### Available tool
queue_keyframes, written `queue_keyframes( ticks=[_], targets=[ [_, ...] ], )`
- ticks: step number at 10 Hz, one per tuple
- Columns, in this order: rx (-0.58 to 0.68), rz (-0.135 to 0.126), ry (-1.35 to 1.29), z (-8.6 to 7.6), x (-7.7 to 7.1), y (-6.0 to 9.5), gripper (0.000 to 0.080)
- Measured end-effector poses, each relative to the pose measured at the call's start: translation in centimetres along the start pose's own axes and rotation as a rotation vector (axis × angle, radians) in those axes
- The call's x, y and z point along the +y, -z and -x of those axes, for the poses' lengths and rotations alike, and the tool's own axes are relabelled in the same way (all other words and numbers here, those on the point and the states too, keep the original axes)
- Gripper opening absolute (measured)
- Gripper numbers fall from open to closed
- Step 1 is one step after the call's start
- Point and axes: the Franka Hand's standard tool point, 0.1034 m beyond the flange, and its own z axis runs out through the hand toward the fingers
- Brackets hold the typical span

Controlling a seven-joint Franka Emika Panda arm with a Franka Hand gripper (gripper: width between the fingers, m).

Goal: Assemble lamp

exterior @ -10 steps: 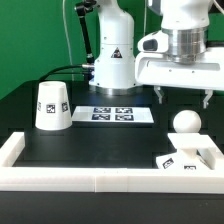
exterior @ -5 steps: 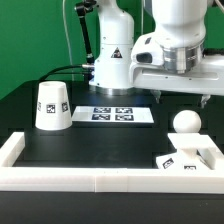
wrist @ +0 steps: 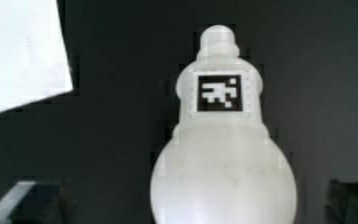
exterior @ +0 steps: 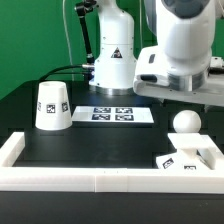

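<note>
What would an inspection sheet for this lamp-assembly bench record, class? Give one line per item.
Surface: black table with a white front wall; marker board flat at the back.
Job's things: shade standing at the exterior view's left; bulb at its right; base by the front wall, in the right corner.
Clutter: nothing seen.
Grippers: tool open, empty, over the bulb.
Cables: cable beside the arm's pedestal.
Surroundings: green backdrop.
</note>
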Motion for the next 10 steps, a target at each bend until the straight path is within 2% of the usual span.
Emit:
queue_keyframes(
  ticks=[4, 10],
  targets=[
    [0.03, -0.003, 0.024, -0.6, -1.5, -0.9, 0.0699],
    [0.057, -0.016, 0.126, -1.3, -1.2, -1.5, 0.0699]
  ],
)
